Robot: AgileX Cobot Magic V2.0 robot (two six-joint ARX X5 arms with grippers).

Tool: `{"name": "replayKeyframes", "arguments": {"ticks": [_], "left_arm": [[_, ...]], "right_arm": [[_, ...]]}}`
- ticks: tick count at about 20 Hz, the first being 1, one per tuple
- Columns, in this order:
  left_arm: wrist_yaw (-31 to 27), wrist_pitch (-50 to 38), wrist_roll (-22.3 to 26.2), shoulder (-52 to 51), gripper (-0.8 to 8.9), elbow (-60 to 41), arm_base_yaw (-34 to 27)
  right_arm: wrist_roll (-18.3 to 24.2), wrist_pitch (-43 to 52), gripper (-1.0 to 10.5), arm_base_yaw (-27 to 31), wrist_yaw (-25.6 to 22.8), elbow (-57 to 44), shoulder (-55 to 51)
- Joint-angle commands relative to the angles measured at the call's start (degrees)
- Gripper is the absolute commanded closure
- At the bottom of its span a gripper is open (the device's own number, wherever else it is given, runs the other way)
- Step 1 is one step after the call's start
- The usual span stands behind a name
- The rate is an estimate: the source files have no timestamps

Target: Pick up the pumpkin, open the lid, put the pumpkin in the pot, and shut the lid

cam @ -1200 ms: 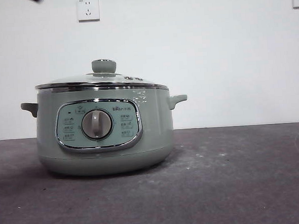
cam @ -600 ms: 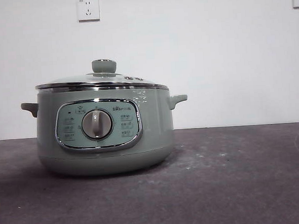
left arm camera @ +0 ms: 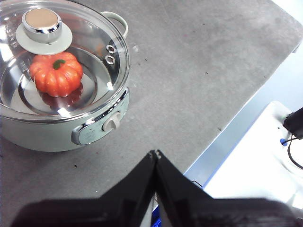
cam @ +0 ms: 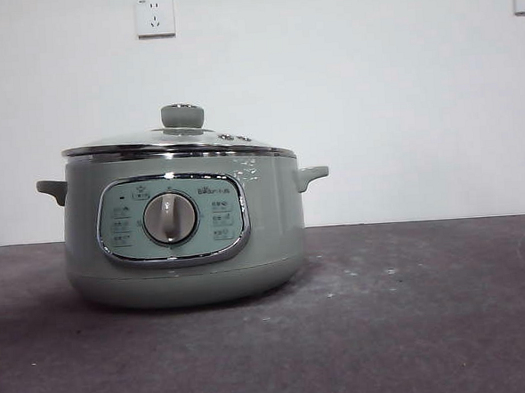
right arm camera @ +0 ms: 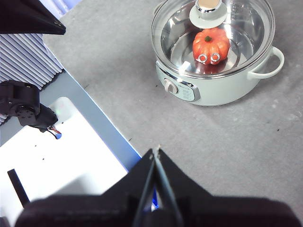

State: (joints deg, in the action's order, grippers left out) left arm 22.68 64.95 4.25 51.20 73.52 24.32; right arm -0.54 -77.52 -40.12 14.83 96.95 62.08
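the small orange-red ribbed pumpkin [left arm camera: 56, 73] already sits inside the pale sage-green cooker pot [cam: 182, 221] under its seated glass-domed lid [left arm camera: 61, 56], so both the left pincer [left arm camera: 155, 154] and right pincer [right arm camera: 155, 152], pressed closed and empty, should simply hold clear of the grey table [cam: 412, 312].

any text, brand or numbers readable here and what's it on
Nothing can be read with certainty.
Control panel of the pot: a short brand mark at upper right of the dial, too blurred to read.
Same panel: small button labels on both sides of the dial, too small to read.
Wall socket: a tiny unreadable mark.
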Motion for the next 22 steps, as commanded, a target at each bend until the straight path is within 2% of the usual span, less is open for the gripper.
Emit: {"name": "replayKeyframes", "arguments": {"ticks": [1, 3, 5, 7, 11, 13, 18, 22], "left_arm": [[-0.5, -0.72, 1.2, -0.13, 8.17, 0.04, 0.09], [-3.13, -3.34, 2.62, -0.17, 8.17, 0.02, -0.37], [-4.72, -11.23, 6.08, -1.73, 8.17, -0.46, -3.8], [-4.04, -21.55, 6.71, -5.7, 8.17, -4.44, -8.81], [-4.92, -44.28, 6.27, -19.41, 8.17, -24.09, -17.86], [-6.38, -52.02, 6.21, -26.14, 8.17, -33.97, -21.7], [-12.44, -56.46, 3.93, -38.05, 8.17, -52.02, -25.4], [-13.25, -57.59, 2.05, -43.95, 8.17, -61.81, -25.97]], "right_arm": [[-0.46, -0.92, 9.5, -0.09, -0.15, -0.15, -0.68], [-0.46, -0.92, 9.5, -0.09, -0.15, -0.15, -1.2], [-0.46, -0.92, 9.5, -0.09, -0.15, -0.15, -1.84], [-0.46, -0.92, 9.5, -0.09, -0.15, -0.15, -2.36], [-0.46, -0.92, 9.5, -0.09, -0.15, -0.15, -3.61], [-0.46, -0.92, 9.5, -0.09, -0.15, -0.15, -4.37], [-0.46, -0.92, 9.5, -0.09, -0.15, -0.15, -6.25], [-0.46, -0.92, 9.5, -0.09, -0.15, -0.15, -7.93]]}}
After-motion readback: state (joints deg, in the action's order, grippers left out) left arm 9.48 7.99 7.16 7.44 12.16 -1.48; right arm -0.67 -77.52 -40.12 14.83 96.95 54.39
